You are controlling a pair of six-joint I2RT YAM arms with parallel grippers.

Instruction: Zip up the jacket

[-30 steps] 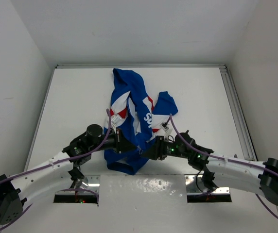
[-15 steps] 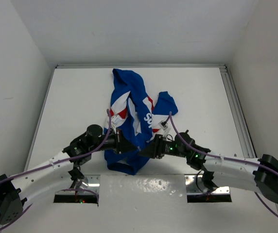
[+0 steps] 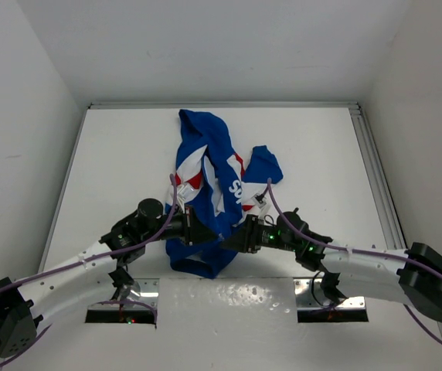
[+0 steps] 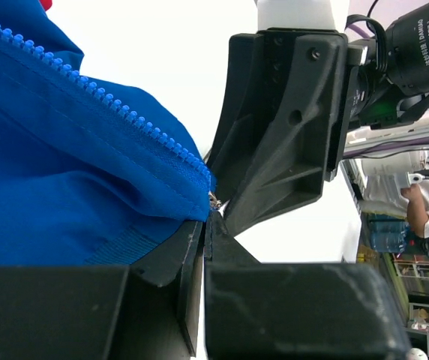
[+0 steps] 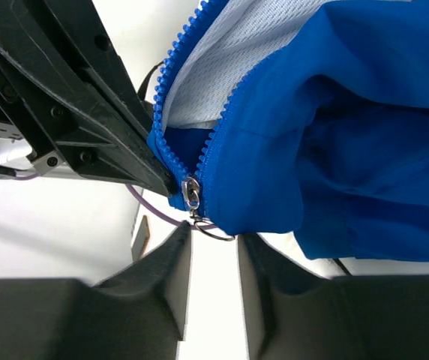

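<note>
**Base:** Jacket (image 3: pixel 213 174), where is it?

**Me:** Crumpled in the middle of the table (image 3: pixel 120 154), with the hem (image 3: pixel 198 267) toward the table's near edge.

**Base:** Grippers?

**Me:** My left gripper (image 4: pixel 208 221) is clamped on the hem. My right gripper (image 5: pixel 214 241) has its jaws parted, and the pull ring (image 5: pixel 216 231) is at its tips.

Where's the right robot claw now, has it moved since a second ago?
Yes. The black right gripper slid slightly left, away from the silver rail on the right, toward the bottom hem of the royal-blue fabric jacket.
</note>
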